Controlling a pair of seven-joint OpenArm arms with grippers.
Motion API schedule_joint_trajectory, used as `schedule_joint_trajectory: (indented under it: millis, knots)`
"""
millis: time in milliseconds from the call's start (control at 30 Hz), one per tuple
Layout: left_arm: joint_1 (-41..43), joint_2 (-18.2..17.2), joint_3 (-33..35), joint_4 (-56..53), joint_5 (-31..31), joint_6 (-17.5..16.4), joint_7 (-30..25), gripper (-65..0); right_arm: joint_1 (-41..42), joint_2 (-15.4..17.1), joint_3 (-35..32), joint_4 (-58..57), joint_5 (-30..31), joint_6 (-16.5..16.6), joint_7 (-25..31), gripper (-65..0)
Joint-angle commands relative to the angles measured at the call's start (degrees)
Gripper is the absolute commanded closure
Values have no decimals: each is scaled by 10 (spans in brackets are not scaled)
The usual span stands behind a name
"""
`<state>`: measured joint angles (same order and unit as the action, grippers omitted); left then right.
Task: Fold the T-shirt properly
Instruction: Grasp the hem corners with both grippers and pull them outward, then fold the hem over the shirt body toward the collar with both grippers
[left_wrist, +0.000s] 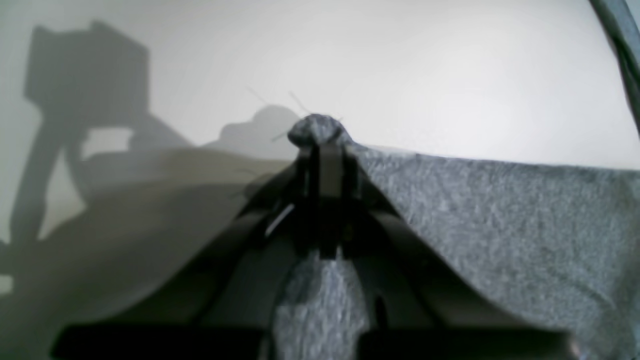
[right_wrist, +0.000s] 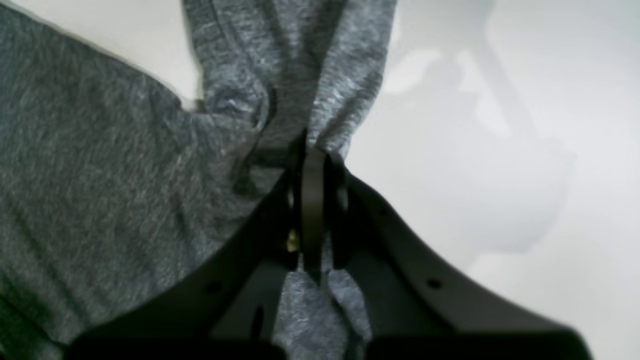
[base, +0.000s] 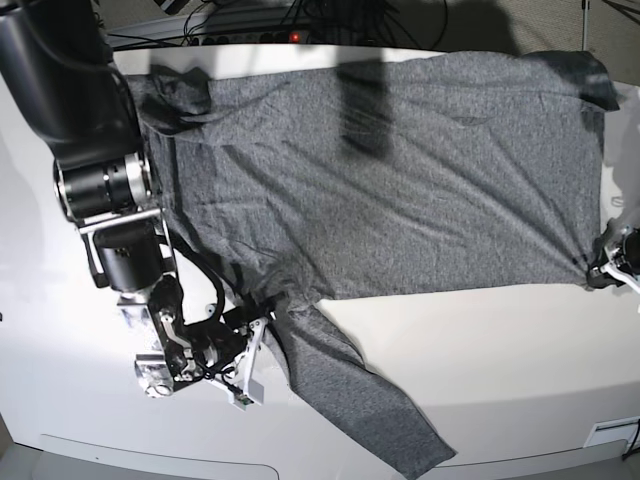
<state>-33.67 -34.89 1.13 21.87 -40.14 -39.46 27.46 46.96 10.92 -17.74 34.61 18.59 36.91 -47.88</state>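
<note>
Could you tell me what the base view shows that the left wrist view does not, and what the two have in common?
Only the base view shows the whole T-shirt spread across the white table, one long sleeve trailing toward the near edge, and the right end effector clamped near the armpit. Only the left wrist view shows the left end effector up close, shut on a small bunch of cloth, with the arm's shadow on the table. Both show the grey shirt held at its edge by the left end effector.

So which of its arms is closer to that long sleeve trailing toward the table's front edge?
Right. The right gripper pinches the T-shirt where the sleeve begins; the left gripper holds the near hem corner.
</note>
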Motion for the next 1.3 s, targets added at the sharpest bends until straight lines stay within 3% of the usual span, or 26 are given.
schedule_joint_trajectory:
  millis: [0, 167, 500, 733, 900, 1267]
  knots:
    - [-16, -12, -2, 8, -10, -5, -4, 0, 13, 5, 1, 28, 10, 5, 0, 0]
    - [-11, -15, -2, 8, -9, -5, 0, 0, -61, 30, 2, 169, 35, -1, -37, 0]
    - [20, -25, -2, 34, -28, -5, 13, 0, -225, 108, 48, 478, 88, -54, -74, 0]
    - [108, -69, -2, 169, -106, -5, 49, 0, -305, 111, 168, 556, 118, -50, -82, 0]
    - [180, -101, -3, 254, -147, -5, 56, 0, -361, 111, 233, 596, 149, -18, -106, 0]
    - [264, -120, -3, 338, -159, -5, 95, 0, -460, 111, 351, 669, 149, -11, -111, 0]
